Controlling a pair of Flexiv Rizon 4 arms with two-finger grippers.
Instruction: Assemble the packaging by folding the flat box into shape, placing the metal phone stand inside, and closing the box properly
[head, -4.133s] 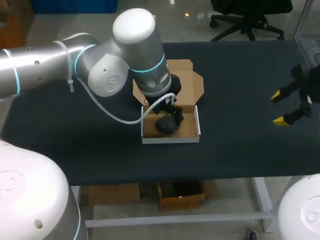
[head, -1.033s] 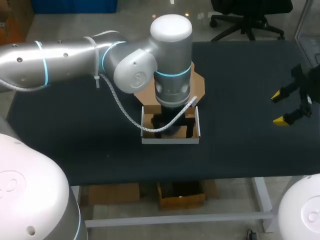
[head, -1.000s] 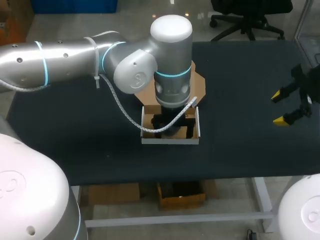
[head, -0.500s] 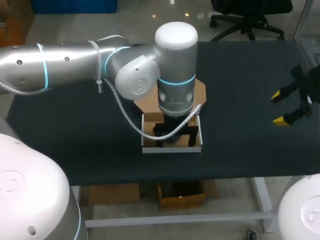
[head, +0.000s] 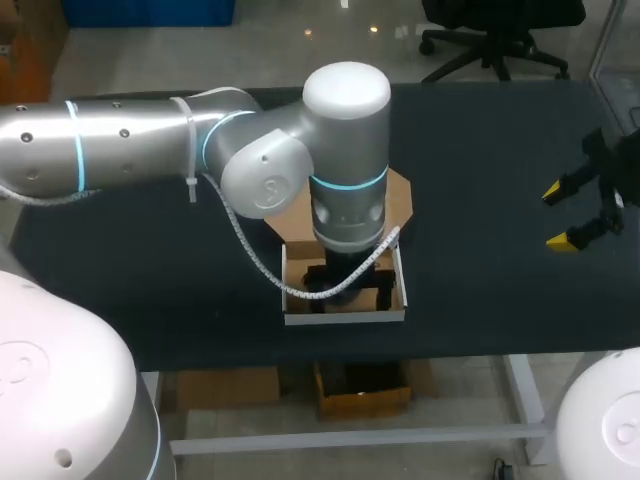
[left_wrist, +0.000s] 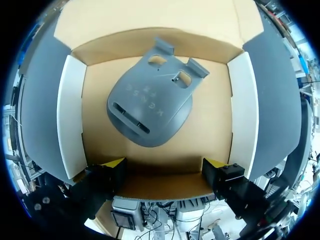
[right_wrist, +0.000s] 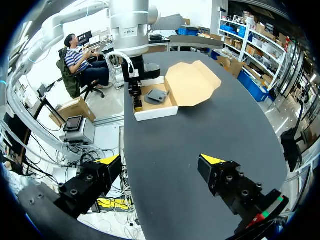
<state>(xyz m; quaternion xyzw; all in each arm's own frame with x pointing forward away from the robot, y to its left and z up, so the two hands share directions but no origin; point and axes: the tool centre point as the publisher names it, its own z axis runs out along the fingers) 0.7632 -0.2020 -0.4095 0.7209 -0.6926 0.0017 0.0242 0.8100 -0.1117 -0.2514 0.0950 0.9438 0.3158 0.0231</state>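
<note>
The cardboard box (head: 345, 317) stands folded into a white-walled tray near the table's front edge, and its brown lid (head: 401, 196) lies open flat behind it. The grey metal phone stand (left_wrist: 150, 107) lies flat on the box floor. My left gripper (left_wrist: 165, 165) hangs open over the box, its yellow fingertips (left_wrist: 114, 163) down at the near wall, apart from the stand. In the head view my left arm (head: 345, 180) hides most of the box's inside. My right gripper (right_wrist: 160, 160) stands open over bare table far to the right (head: 580, 215), with the box (right_wrist: 155, 107) well ahead of it.
The dark table (head: 500, 300) stretches bare between the box and my right gripper. The box sits close to the table's front edge. My left arm (right_wrist: 130, 30) rises over the box's far side as seen from the right wrist.
My left arm has shifted toward the table's front edge, and the box with its lid has slid the same way. The right arm has kept still.
</note>
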